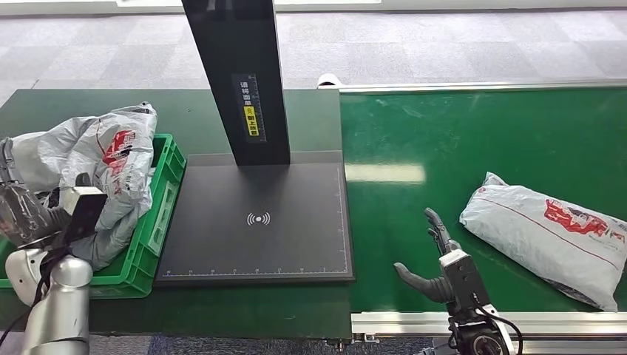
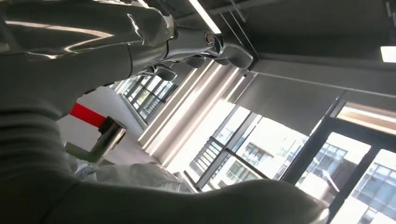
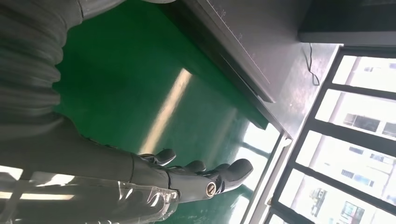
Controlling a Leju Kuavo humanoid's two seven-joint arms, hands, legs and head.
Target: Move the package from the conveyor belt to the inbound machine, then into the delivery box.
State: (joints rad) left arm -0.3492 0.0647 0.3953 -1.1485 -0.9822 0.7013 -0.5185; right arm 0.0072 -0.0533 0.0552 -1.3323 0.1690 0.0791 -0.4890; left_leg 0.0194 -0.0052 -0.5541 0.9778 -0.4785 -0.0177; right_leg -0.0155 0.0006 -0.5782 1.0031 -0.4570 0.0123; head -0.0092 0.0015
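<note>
A grey plastic package [image 1: 547, 237] with red print lies on the green conveyor belt [image 1: 444, 140] at the right. My right hand [image 1: 436, 259] hovers just left of it, apart from it, fingers spread and empty; the right wrist view shows those fingers [image 3: 196, 175] extended over the belt [image 3: 140, 84]. The inbound machine's black plate [image 1: 259, 222] lies bare in the middle. At the left, the green delivery box [image 1: 166, 159] holds a heap of grey packages [image 1: 111, 155]. My left hand [image 1: 22, 213] sits beside that heap, its fingers [image 2: 210, 44] stretched out with nothing between them and the thumb.
The machine's black post [image 1: 236, 74] rises at the back of the plate. A metal rail [image 1: 517, 322] edges the belt's near side. The plate's edge [image 3: 252, 51] shows in the right wrist view, with windows beyond it.
</note>
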